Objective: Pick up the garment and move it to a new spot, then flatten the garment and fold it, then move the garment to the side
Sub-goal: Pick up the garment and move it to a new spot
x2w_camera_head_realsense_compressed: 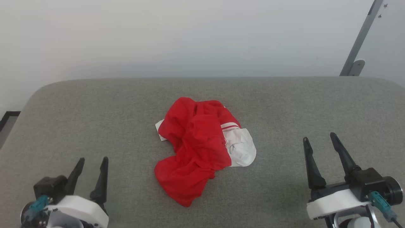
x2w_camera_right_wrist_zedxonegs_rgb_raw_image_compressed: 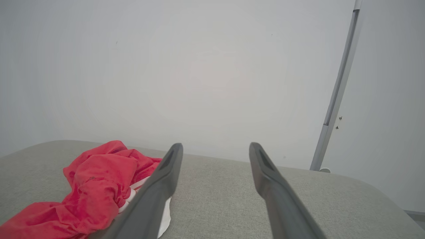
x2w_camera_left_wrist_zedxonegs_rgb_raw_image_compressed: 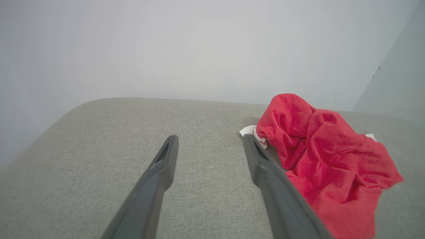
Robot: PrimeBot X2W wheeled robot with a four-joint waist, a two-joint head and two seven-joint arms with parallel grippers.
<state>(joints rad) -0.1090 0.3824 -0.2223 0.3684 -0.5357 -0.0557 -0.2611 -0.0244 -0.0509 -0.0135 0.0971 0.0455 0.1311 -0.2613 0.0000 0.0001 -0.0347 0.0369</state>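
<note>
The garment (x2w_camera_head_realsense_compressed: pixel 196 148) lies crumpled in a heap at the middle of the grey padded surface (x2w_camera_head_realsense_compressed: pixel 95 107): red cloth with a white, red-striped sleeve bunched on its right side and a white corner poking out at its left. My left gripper (x2w_camera_head_realsense_compressed: pixel 94 158) hovers open at the lower left, well apart from the heap. In the left wrist view the garment (x2w_camera_left_wrist_zedxonegs_rgb_raw_image_compressed: pixel 325 156) sits just right of the open left gripper (x2w_camera_left_wrist_zedxonegs_rgb_raw_image_compressed: pixel 210 136). My right gripper (x2w_camera_head_realsense_compressed: pixel 319 136) stands open at the right, also apart from it. The right wrist view has the garment (x2w_camera_right_wrist_zedxonegs_rgb_raw_image_compressed: pixel 96 179) left of the open right gripper (x2w_camera_right_wrist_zedxonegs_rgb_raw_image_compressed: pixel 216 144).
A pale wall rises straight behind the surface's rounded far edge. A grey metal pole (x2w_camera_head_realsense_compressed: pixel 360 38) leans at the back right. The surface drops off at the left, where a dark strip (x2w_camera_head_realsense_compressed: pixel 8 118) shows. Bare grey fabric surrounds the heap on all sides.
</note>
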